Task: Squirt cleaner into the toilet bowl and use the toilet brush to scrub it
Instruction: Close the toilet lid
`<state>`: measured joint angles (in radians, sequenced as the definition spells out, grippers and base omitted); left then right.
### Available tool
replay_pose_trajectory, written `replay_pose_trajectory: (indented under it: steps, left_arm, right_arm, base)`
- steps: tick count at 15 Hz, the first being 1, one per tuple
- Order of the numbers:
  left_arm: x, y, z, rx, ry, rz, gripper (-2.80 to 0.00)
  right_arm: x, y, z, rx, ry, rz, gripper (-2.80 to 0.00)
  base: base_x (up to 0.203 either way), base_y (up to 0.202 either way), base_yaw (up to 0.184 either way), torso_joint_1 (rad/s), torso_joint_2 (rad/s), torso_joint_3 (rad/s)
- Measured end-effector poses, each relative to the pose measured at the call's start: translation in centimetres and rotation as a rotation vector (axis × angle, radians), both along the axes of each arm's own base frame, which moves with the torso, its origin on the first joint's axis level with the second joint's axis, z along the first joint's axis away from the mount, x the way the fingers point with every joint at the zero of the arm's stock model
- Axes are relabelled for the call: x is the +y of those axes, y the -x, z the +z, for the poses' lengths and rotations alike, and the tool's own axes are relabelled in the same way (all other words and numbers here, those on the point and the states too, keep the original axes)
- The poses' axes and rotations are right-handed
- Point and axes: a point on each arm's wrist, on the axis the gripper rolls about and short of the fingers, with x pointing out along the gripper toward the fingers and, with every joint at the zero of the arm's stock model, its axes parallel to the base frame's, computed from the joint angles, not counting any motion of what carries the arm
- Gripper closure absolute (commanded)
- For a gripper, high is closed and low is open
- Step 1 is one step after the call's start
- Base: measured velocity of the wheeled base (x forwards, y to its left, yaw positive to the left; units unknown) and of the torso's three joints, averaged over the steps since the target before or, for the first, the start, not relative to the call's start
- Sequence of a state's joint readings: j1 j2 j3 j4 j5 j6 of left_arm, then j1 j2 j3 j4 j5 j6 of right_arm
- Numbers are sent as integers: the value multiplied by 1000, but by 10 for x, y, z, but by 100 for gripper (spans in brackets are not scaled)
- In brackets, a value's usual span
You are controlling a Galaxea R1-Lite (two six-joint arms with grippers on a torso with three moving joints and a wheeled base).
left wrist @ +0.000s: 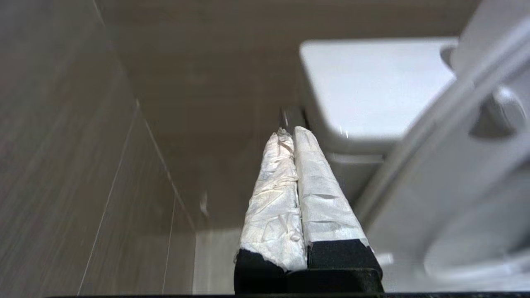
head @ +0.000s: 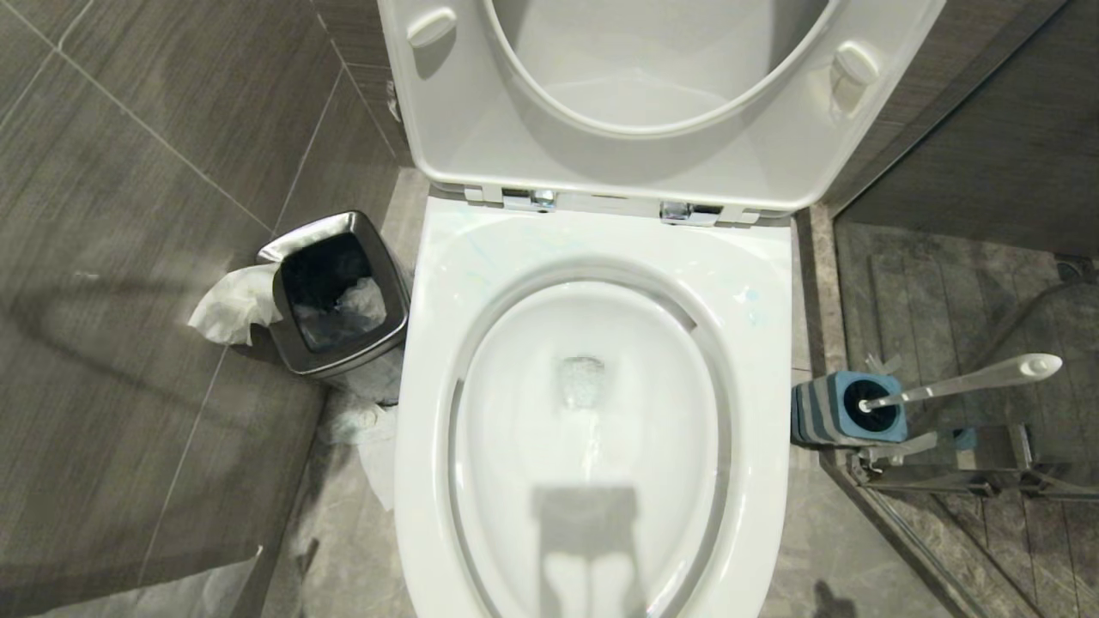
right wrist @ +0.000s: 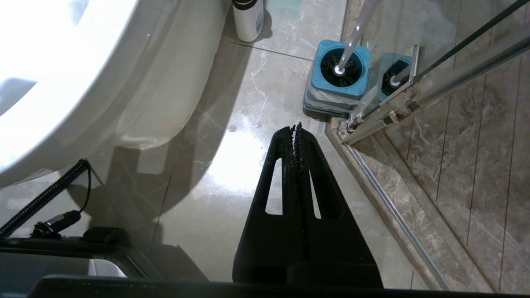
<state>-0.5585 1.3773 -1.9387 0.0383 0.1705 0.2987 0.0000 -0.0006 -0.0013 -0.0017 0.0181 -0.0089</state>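
The toilet bowl (head: 515, 446) stands open in the middle of the head view, with seat and lid (head: 652, 163) raised. Faint pale-blue cleaner (head: 750, 302) streaks its rim. The toilet brush (head: 970, 382) sits in its blue-and-grey holder (head: 846, 412) on the floor to the right of the bowl. Neither gripper shows in the head view. My left gripper (left wrist: 290, 132), its fingers wrapped in white, is shut and empty, pointing at the tiled wall beside the raised lid (left wrist: 455, 165). My right gripper (right wrist: 297, 126) is shut and empty above the floor, short of the brush holder (right wrist: 339, 78).
A steel waste bin (head: 339, 292) with crumpled tissue (head: 232, 305) stands left of the toilet. A white bottle (right wrist: 247, 18) stands on the floor by the toilet base. A glass shower door and its metal rail (right wrist: 393, 107) run just behind the brush holder. Black cables (right wrist: 45, 198) hang near the base.
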Motion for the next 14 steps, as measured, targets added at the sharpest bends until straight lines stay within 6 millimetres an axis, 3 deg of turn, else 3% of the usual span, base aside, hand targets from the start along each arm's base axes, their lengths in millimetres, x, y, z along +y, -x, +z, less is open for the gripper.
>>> replay_pose_trajectory:
  steps: [6,11,14]
  left_arm:
    - [25,35,-27,267,-172,45,0]
    - [34,47,-45,399,-301,101,0]
    - [34,49,-52,462,-332,49,0]
  right_arm:
    - [0,0,0,0,0,0,0]
    - [0,0,0,1,0,0,0]
    - [0,0,0,1,0,-1,0]
  base:
    - [0,0,0,0,0,0]
    - [0,0,0,0,0,0]
    - [0,0,0,0,0,0]
